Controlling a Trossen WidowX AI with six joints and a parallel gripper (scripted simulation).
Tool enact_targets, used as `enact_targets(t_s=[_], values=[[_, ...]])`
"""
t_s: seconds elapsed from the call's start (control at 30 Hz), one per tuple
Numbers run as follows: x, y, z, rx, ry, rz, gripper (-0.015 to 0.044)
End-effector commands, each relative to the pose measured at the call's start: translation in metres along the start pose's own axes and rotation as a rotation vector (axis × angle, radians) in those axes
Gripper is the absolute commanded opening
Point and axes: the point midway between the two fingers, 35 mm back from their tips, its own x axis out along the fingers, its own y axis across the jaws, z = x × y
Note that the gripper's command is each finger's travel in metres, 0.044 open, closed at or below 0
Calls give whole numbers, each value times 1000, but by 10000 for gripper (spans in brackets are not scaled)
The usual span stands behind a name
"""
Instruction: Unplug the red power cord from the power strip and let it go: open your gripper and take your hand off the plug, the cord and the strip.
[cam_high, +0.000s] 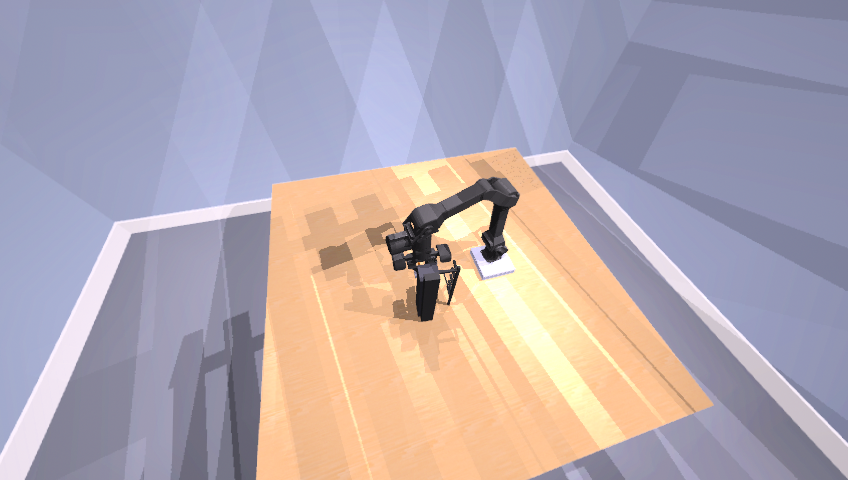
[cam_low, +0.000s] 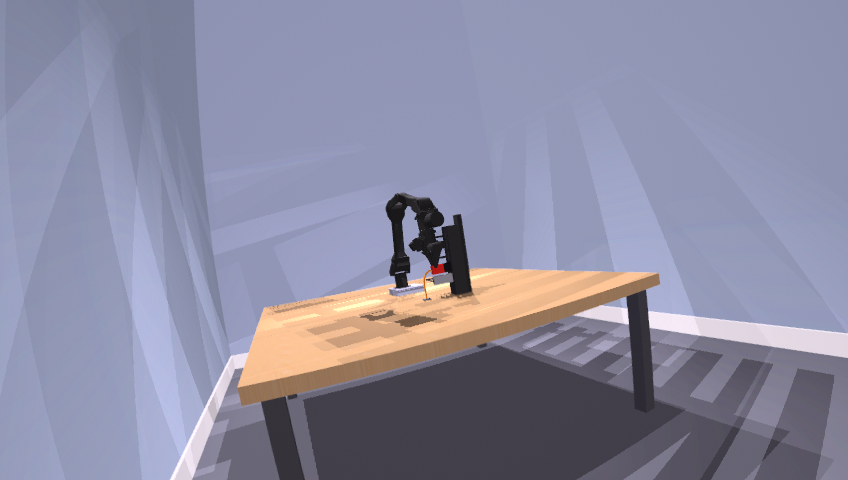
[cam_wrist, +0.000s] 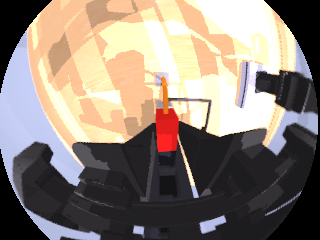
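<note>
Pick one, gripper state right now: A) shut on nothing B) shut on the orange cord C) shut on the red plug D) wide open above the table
C: in the wrist view the gripper has its fingers closed on both sides of the red plug, with the orange cord running on beyond it.

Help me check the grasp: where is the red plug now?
Wrist view centre: plug clamped in the gripper, orange cord leading ahead.
</note>
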Motion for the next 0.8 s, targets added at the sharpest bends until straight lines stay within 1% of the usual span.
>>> enact_targets(t_s=[0.0, 0.4, 0.53, 0.77], values=[[-3, 0, 34, 40, -76, 6, 0], [-5, -3, 54, 41, -79, 5, 0], [-3, -2, 42, 42, -78, 3, 105], [-3, -2, 42, 42, -78, 3, 289]])
